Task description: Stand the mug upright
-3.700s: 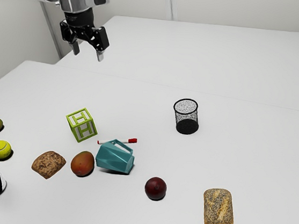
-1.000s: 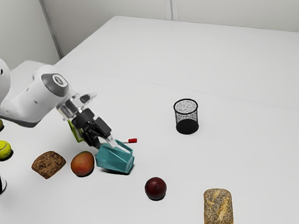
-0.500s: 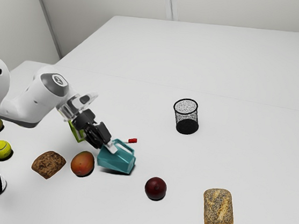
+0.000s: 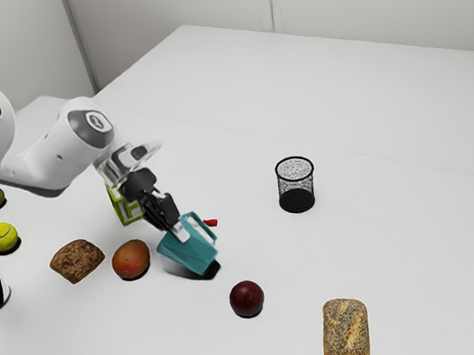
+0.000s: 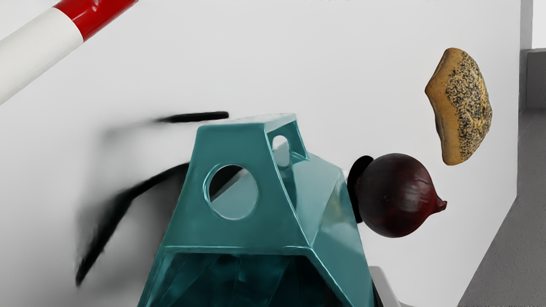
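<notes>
Exterior view: the mug, left of center in the lower half of the frame, has changed from lying on its side to a tilt, mouth end raised, base end lower, with shadow beneath. My gripper is clamped on the mug at its mouth end. I judge this as the righting step in progress; the mug is not yet upright. The green cube is partly hidden behind my gripper.

Wrist view: one fingertip shows outside the mug wall; the opposite one is hidden. The bottom edge cuts off the mug's mouth; the upper-left corner crops the marker.
</notes>
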Motion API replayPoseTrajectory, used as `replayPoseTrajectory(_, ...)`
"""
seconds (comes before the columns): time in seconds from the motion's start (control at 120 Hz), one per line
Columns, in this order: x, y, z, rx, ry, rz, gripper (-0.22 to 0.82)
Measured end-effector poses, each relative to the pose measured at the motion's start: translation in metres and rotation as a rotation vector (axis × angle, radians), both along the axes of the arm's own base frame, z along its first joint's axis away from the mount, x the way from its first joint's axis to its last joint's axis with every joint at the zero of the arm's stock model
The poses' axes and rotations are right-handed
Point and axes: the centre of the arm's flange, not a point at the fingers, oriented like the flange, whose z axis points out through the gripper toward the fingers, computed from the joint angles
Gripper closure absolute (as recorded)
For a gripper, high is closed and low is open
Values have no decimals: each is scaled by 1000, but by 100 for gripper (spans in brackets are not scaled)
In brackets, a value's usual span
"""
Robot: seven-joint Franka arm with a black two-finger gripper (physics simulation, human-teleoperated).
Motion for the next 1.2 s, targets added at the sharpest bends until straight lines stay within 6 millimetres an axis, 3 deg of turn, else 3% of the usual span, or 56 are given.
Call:
replayPoseTrajectory(0.267, 4, -18, 25, 83, -56, -67, 78)
replayPoseTrajectory(0.5, 7, -44, 46, 291, -135, -187, 78)
replayPoseTrajectory(0.825, 17, -71, 46, 590, -220, -287, 78)
replayPoseTrajectory(1.2, 21, -75, 35, 688, -210, -226, 78)
